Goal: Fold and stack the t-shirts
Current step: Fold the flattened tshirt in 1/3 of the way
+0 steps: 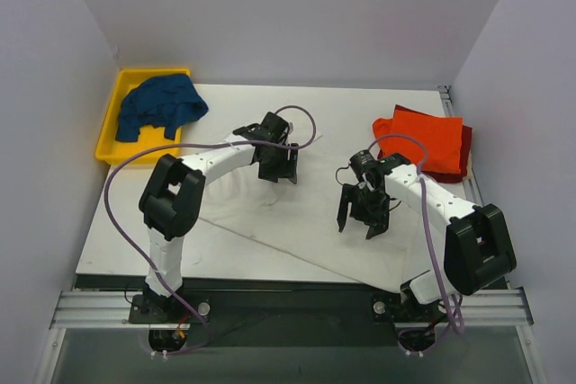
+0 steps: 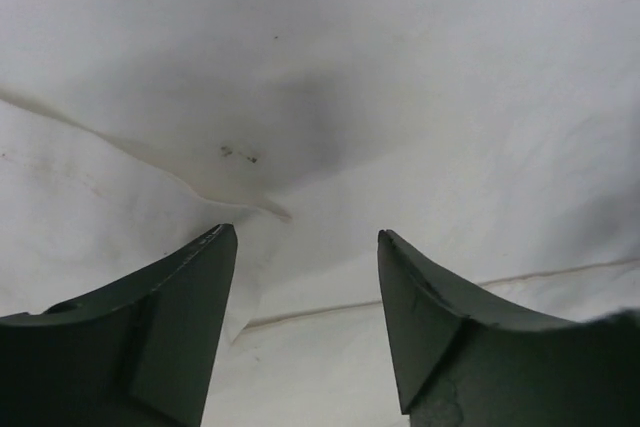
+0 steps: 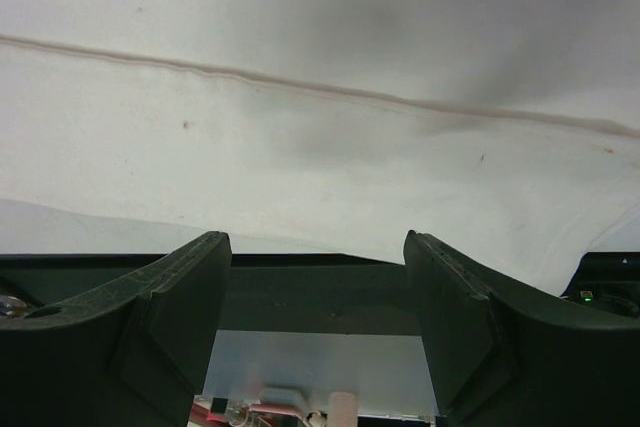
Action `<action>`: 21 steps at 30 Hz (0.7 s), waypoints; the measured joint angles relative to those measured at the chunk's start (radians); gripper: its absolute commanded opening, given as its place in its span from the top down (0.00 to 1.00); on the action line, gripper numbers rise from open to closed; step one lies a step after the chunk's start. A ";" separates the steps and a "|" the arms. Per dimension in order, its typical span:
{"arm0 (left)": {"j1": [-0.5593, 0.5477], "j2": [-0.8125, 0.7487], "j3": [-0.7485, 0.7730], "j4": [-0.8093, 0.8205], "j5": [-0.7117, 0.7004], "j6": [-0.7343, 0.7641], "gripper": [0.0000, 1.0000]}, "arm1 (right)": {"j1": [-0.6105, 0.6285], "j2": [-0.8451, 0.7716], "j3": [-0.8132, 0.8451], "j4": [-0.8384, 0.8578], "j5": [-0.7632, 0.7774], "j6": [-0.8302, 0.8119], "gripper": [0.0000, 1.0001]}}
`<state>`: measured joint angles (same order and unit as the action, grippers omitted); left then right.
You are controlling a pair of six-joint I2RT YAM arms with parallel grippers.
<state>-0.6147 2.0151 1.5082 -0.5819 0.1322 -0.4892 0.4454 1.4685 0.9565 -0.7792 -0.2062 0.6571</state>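
A: How far is the folding going?
B: An orange-red t-shirt (image 1: 423, 137) is lying folded on a dark red one (image 1: 465, 152) at the far right of the worktop (image 1: 346, 101), so that pile looks done.
A: And the off-white t-shirt (image 1: 297, 227)?
B: It is lying spread in the middle, not yet folded. The left jaws are standing wide just above it, holding nothing. The right jaws are gaping wide and empty over its near edge.
A: What is remaining?
B: Folding it, I think. The dark blue t-shirt (image 1: 162, 103) is also waiting in the yellow bin (image 1: 110, 132).
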 measured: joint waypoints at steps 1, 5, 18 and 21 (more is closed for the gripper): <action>0.000 0.000 0.007 0.000 0.003 -0.003 0.22 | 0.000 0.000 0.000 0.000 0.001 0.001 0.28; 0.004 -0.013 0.029 0.006 0.010 -0.010 0.15 | 0.000 0.000 0.001 0.000 0.009 0.002 0.28; 0.265 -0.263 -0.258 0.135 0.020 -0.051 0.08 | -0.011 0.163 0.003 0.014 0.067 -0.004 0.27; 0.270 -0.244 -0.368 0.150 0.022 -0.078 0.07 | -0.020 0.201 0.010 0.016 0.081 -0.010 0.27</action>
<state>-0.3447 1.7714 1.1400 -0.4324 0.1539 -0.5671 0.4255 1.6691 0.9661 -0.7631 -0.1249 0.6468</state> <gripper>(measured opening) 0.921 0.731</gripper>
